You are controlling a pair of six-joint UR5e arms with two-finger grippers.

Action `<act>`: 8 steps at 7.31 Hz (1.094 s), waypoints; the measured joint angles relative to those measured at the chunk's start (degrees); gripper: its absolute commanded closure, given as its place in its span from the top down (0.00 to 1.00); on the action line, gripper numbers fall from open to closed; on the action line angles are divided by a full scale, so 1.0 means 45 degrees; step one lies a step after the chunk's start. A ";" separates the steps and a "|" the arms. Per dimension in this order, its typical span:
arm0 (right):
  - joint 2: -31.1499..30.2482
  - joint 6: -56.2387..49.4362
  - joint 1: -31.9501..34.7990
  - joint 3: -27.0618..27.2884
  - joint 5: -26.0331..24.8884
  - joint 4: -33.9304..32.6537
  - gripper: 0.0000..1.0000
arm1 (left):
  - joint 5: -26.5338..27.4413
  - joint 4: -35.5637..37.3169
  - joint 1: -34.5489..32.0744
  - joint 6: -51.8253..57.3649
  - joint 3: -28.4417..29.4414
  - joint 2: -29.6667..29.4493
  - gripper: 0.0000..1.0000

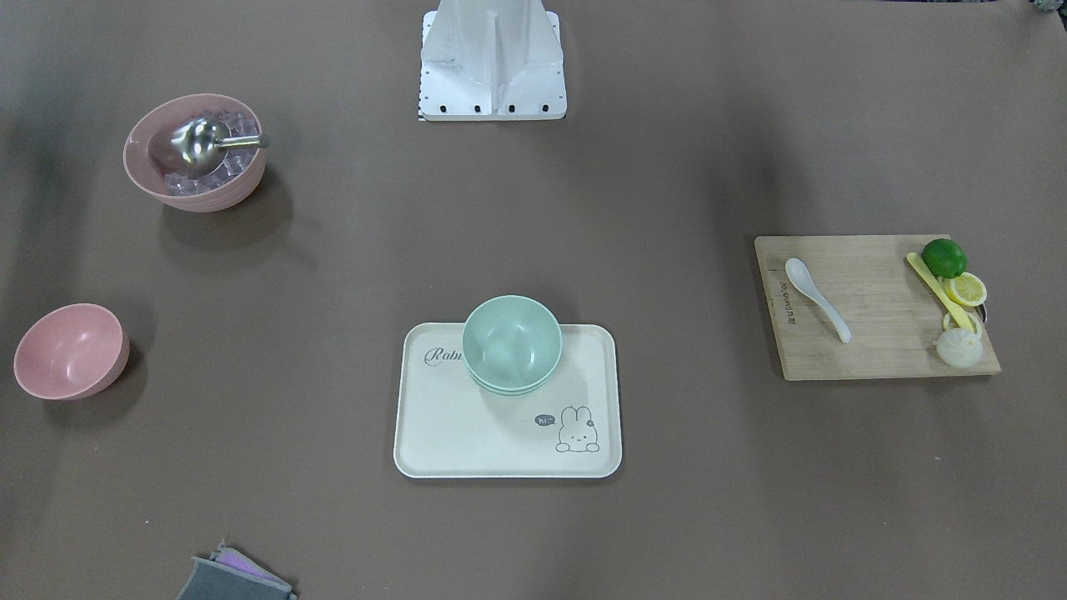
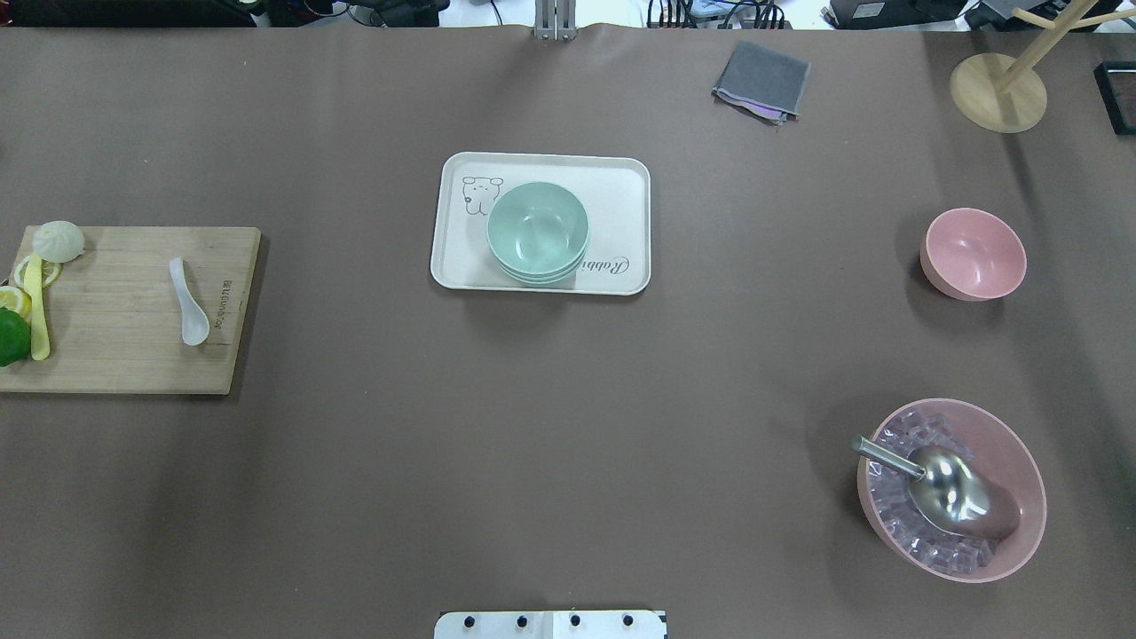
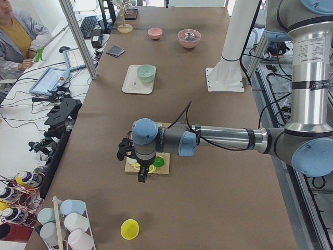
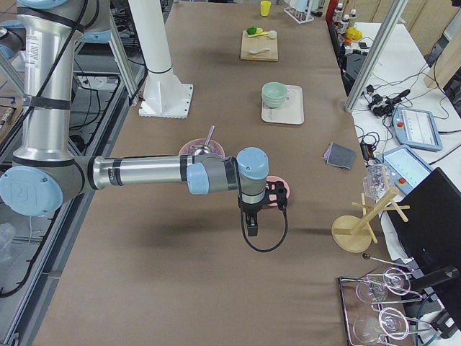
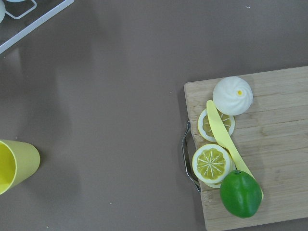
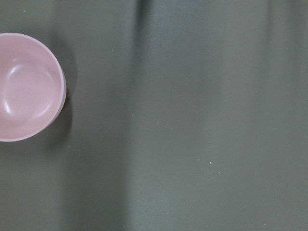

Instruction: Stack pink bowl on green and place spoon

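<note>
The small pink bowl [image 2: 974,253] stands empty on the table's right side and shows at the left edge of the right wrist view [image 6: 26,86]. A stack of green bowls [image 2: 538,231] sits on a cream tray [image 2: 621,177] at the table's middle. A white spoon [image 2: 190,302] lies on a wooden cutting board [image 2: 124,355] at the left. My left gripper [image 3: 141,174] hangs above that board's outer end. My right gripper [image 4: 251,227] hangs high beside the pink bowl. Both show only in the side views, so I cannot tell whether they are open or shut.
A large pink bowl [image 2: 1021,461] of ice cubes holds a metal scoop [image 2: 941,484] at the near right. A lime [image 5: 240,193], lemon slices, a yellow knife and a bun [image 5: 233,95] lie on the board. A yellow cup [image 5: 14,166], a grey cloth [image 2: 761,82] and a wooden stand [image 2: 998,89] stand around.
</note>
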 measured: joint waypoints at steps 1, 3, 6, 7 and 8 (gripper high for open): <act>-0.0062 0.0001 0.0018 0.0004 -0.0006 0.0077 1.00 | 0.0005 -0.0271 0.0000 -0.0025 0.0023 0.0124 0.98; -0.0080 0.0043 0.0044 -0.0066 -0.0021 0.0355 1.00 | -0.0015 -0.0515 0.0001 -0.0266 -0.0055 0.0213 0.98; -0.0100 0.0051 0.0052 -0.0035 -0.0011 0.0428 1.00 | -0.0011 -0.0425 0.0000 -0.0677 0.0035 0.0238 0.98; -0.0097 0.0052 0.0052 0.0008 0.0001 0.0459 1.00 | -0.0051 -0.0313 0.0000 -0.0714 0.0061 0.0248 0.98; -0.0092 0.0056 0.0053 0.0041 0.0017 0.0627 1.00 | -0.0093 -0.0298 0.0001 -0.0713 0.0045 0.0301 0.98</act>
